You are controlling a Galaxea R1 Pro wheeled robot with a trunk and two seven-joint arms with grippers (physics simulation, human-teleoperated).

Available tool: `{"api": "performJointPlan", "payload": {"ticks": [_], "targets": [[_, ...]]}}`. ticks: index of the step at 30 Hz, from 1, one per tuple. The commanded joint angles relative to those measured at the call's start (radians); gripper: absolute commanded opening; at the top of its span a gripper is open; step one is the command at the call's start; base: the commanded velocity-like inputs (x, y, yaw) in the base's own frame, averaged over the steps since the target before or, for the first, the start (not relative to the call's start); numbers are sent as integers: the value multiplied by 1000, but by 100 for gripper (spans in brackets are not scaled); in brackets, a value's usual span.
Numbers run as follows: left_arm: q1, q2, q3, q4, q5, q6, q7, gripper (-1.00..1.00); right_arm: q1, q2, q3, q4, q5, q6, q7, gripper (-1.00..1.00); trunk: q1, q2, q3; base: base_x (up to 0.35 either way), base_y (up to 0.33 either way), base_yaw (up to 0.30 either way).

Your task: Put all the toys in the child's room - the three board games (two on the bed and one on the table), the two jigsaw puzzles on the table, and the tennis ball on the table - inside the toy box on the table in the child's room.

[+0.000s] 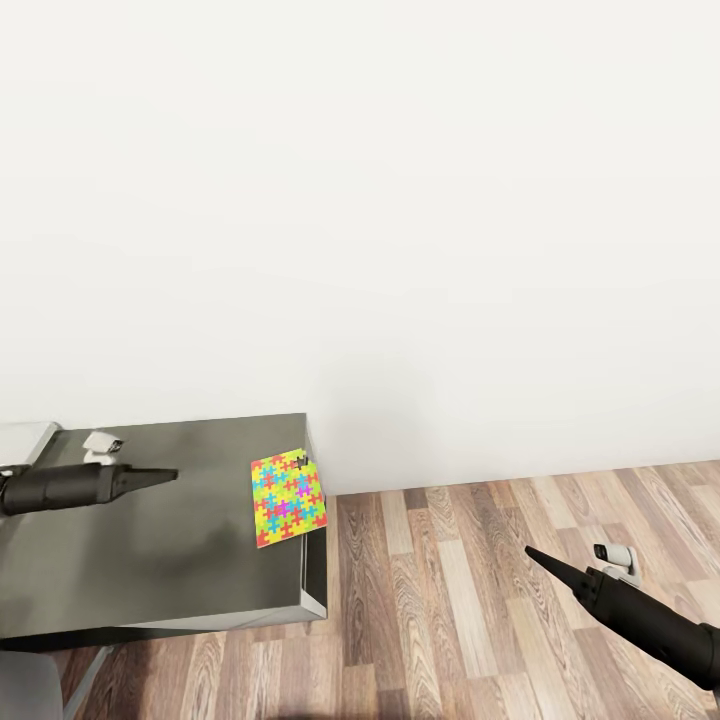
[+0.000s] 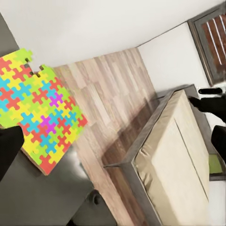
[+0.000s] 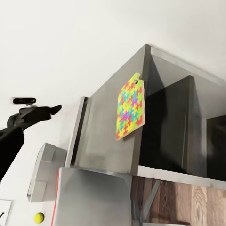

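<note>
Here my left pincer hovers open over the table near the jigsaw puzzle; my right pincer, open, hangs above the floor.

Wood-plank floor below right claw. Plain white wall ahead of both claws. Grey chair low, near left claw, partly cropped.

Bare table top between left gripper and jigsaw puzzle at edge; wall close behind.
</note>
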Motion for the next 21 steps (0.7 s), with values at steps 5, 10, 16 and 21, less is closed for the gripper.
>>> {"api": "performJointPlan", "payload": {"ticks": [5,10,16,21], "targets": [[120,1,70,-191,75,84,-4,100,-1,0,0,0,-2,6,-1,100,1,-2,-1,0,0,0],[214,-3,159,-290,142,115,-4,100,-1,2,1,3,-2,5,-4,100,1,-2,-1,0,0,0],[282,-10,199,-323,181,121,-4,100,-1,8,8,3,-1,2,-9,100,1,-2,-1,0,0,0],[321,-18,209,-332,191,119,-4,100,-1,16,9,0,-1,2,-26,100,1,-2,-1,0,0,0]]}}
